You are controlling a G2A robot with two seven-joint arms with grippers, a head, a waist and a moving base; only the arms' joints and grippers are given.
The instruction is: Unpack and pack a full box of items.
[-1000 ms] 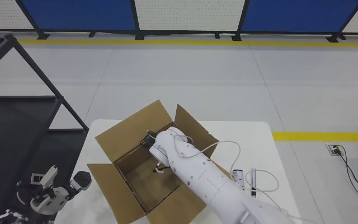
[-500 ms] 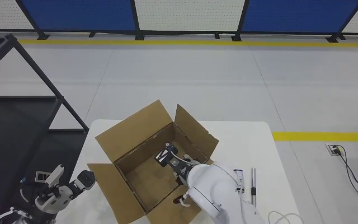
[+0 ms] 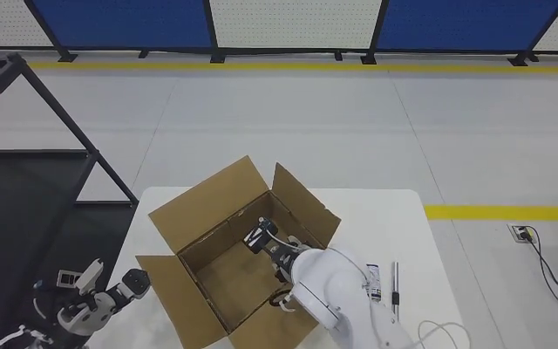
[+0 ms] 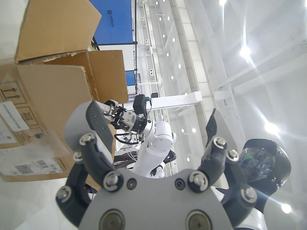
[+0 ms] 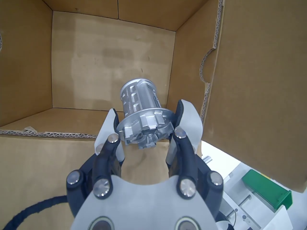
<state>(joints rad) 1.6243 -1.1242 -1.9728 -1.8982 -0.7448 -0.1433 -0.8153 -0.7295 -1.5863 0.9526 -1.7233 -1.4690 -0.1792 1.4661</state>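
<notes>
An open cardboard box [image 3: 207, 206] stands on the white table [image 3: 392, 218], and the part of its floor [image 5: 108, 56] that I see is bare. My right gripper [image 5: 146, 123] is shut on a ribbed silver metal cylinder [image 5: 140, 101] with a flange, held above the box's inside near one wall. From above, the right gripper [image 3: 261, 236] hangs over the box's far right part. My left gripper [image 4: 156, 125] is open with nothing between its fingers. It sits low beside the table's left edge [image 3: 112, 279], facing the box's outer wall [image 4: 48, 89].
A small white tube [image 3: 372, 279] and a dark rod [image 3: 394, 283] lie on the table right of the arm. A green block [image 5: 266, 192] rests beyond the box flap. A black rack [image 3: 44, 174] stands at the left.
The right arm has drawn back and folded, and its gripper now sits a little farther right over the box. The left gripper shifted slightly lower.
</notes>
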